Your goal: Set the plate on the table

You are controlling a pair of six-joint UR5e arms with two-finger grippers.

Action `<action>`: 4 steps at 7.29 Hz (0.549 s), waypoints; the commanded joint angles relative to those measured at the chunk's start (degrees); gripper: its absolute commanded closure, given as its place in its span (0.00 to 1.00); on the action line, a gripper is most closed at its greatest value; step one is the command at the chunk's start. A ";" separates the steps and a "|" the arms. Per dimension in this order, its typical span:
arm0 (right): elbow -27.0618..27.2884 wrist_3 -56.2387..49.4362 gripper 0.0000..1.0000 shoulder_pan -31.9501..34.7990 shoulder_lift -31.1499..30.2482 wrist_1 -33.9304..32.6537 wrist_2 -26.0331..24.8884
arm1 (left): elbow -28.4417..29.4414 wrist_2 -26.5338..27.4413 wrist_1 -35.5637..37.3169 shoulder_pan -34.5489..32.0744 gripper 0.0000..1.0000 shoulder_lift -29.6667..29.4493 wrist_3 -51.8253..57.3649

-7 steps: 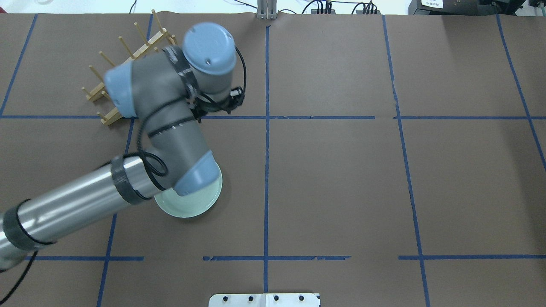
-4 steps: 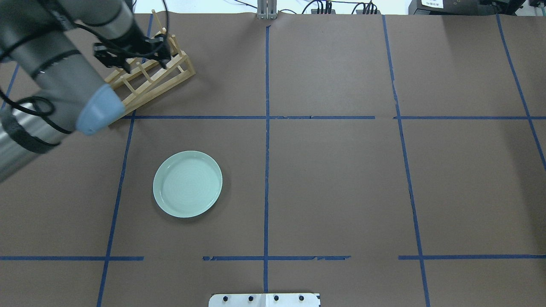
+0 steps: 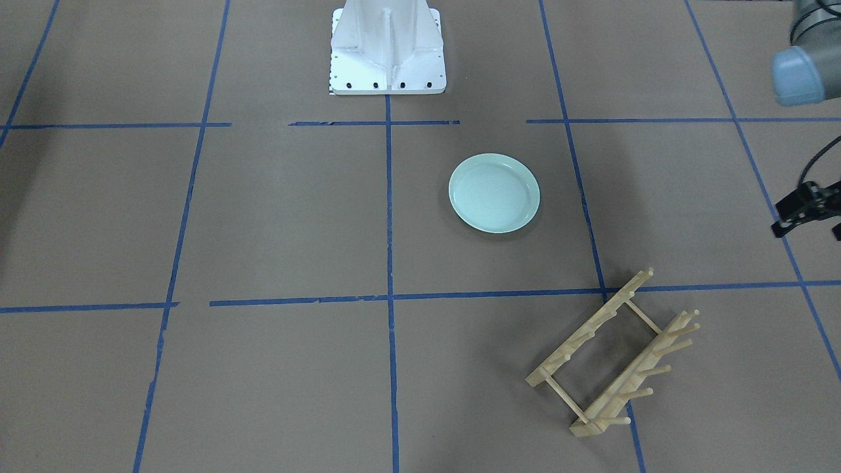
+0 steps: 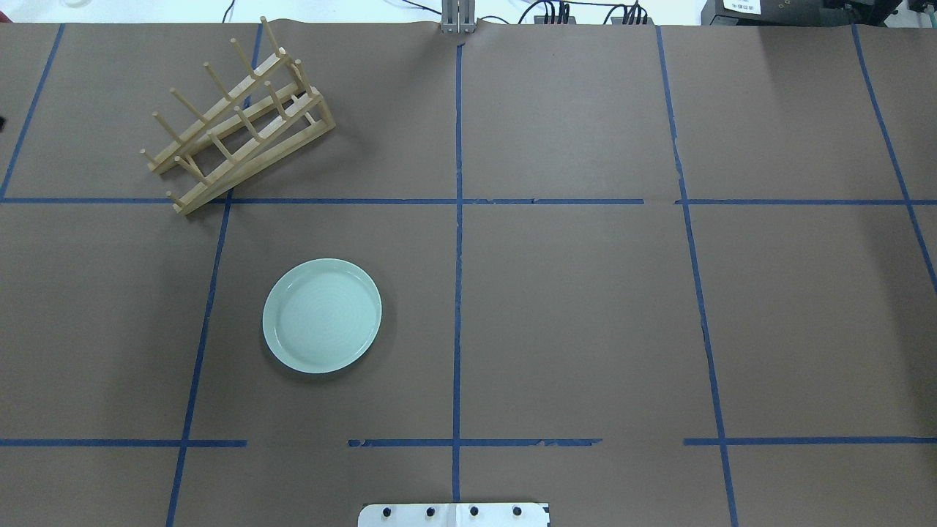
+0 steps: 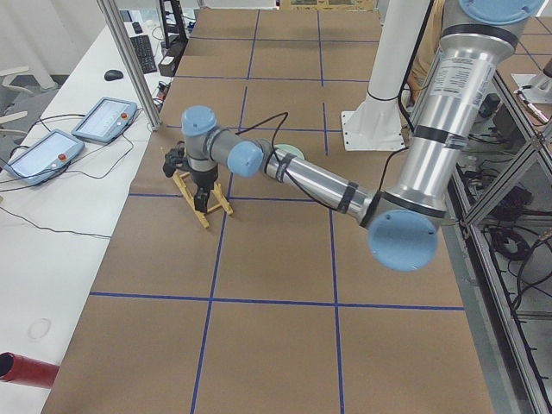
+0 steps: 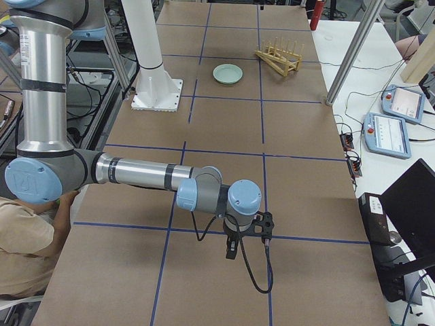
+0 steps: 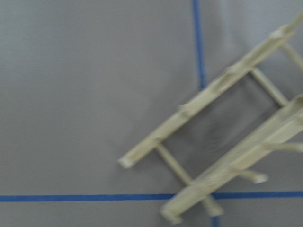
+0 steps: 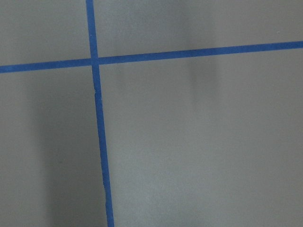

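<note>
The pale mint-green plate (image 4: 322, 316) lies flat and alone on the brown table (image 4: 585, 307), also in the front-facing view (image 3: 494, 192) and the right-side view (image 6: 227, 73). My left gripper (image 3: 809, 226) hangs at the front-facing view's right edge, cut off; its two dark prongs stand apart, empty, well away from the plate. In the left-side view it (image 5: 200, 197) hovers above the wooden rack (image 5: 207, 210). My right gripper (image 6: 231, 248) shows only in the right-side view, far from the plate; it is open.
The wooden peg rack (image 4: 238, 121) stands beyond and left of the plate, empty, also in the left wrist view (image 7: 213, 156). The white robot base (image 3: 387, 46) sits at the table's near edge. The right wrist view shows only paper and blue tape lines (image 8: 99, 132).
My left arm, which hung over the plate a second ago, swung back over the rack and has now left the overhead view. The plate has not moved.
</note>
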 commanded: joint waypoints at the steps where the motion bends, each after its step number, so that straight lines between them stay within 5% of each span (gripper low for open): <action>1: 0.05 0.00 0.00 0.00 -0.03 0.00 0.00 | -0.41 -4.72 0.41 -10.96 0.00 12.15 13.07; 4: 0.05 0.00 0.00 0.00 -0.03 0.00 0.00 | 1.52 -4.37 0.50 -11.68 0.00 14.12 13.17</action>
